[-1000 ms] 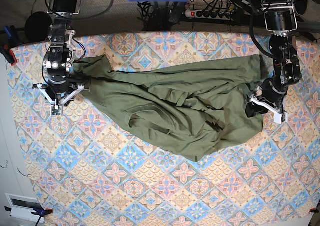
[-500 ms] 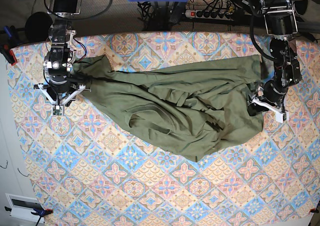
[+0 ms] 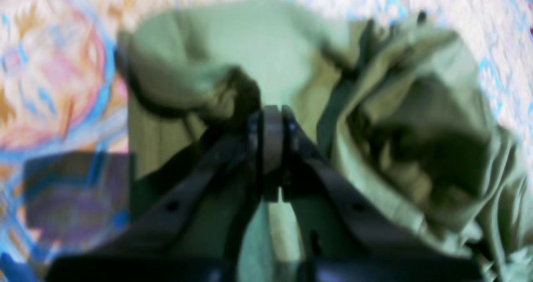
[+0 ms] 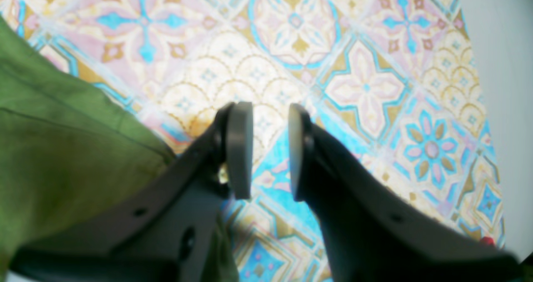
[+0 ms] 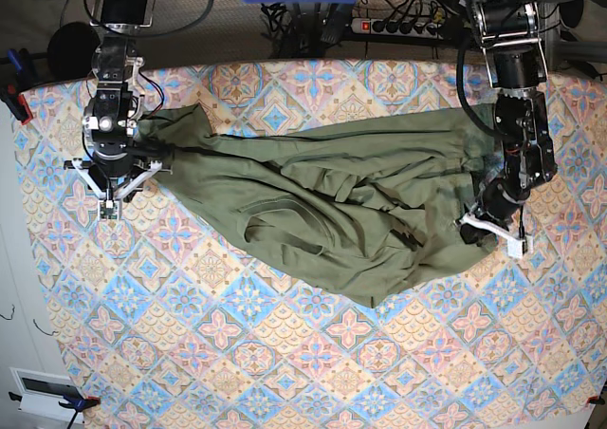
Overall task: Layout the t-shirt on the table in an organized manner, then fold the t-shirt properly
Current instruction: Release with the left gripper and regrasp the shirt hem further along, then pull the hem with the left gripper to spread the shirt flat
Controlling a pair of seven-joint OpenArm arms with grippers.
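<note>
Free room: front half of table [image 5: 285, 372] open; back strip crowded.
T-shirt [image 5: 332, 201] lies bunched across the table's mid/back band, w/ raised folds & ridges near its centre, so a low pass there snags cloth. Left gripper [image 5: 488, 230] sits on the shirt's edge at base-view right, fingers [image 3: 272, 140] pressed together w/ cloth bunched round them; its arm blocks that side. Right gripper [image 4: 270, 150] is over bare cloth-covered table just beside the shirt's other end, fingers apart, nothing between them. Beyond the table's back edge: power strip [image 5: 398, 26] & cables. Front & both front corners are bare pattern, wide enough for either arm.
</note>
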